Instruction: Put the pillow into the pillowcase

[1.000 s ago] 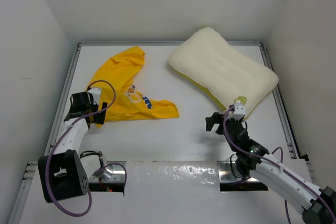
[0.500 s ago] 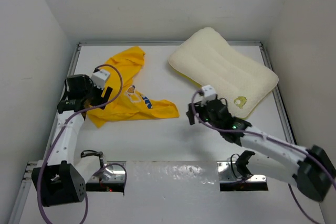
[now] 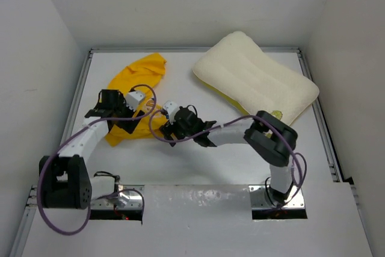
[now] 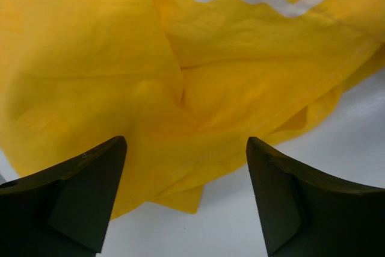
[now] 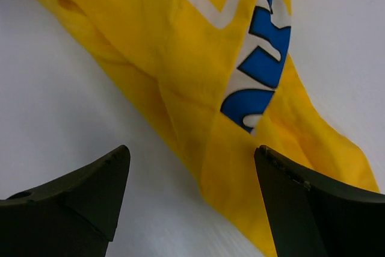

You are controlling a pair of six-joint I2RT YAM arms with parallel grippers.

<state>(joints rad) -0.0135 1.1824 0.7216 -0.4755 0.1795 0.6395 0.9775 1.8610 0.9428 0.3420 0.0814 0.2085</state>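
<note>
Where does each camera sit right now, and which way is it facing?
Top external: above and behind the robot, looking down at the pillow, pillowcase, left arm and right arm.
Left wrist: on the left end effector, looking past its open fingers onto pillowcase folds.
Right wrist: on the right end effector, looking past its open fingers onto the pillowcase's blue lettering.
Shared: all three see the pillowcase; only top external shows the pillow.

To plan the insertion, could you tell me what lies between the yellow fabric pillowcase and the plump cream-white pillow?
Only bare white table separates the yellow fabric pillowcase from the plump cream-white pillow, seen in the top external view.
</note>
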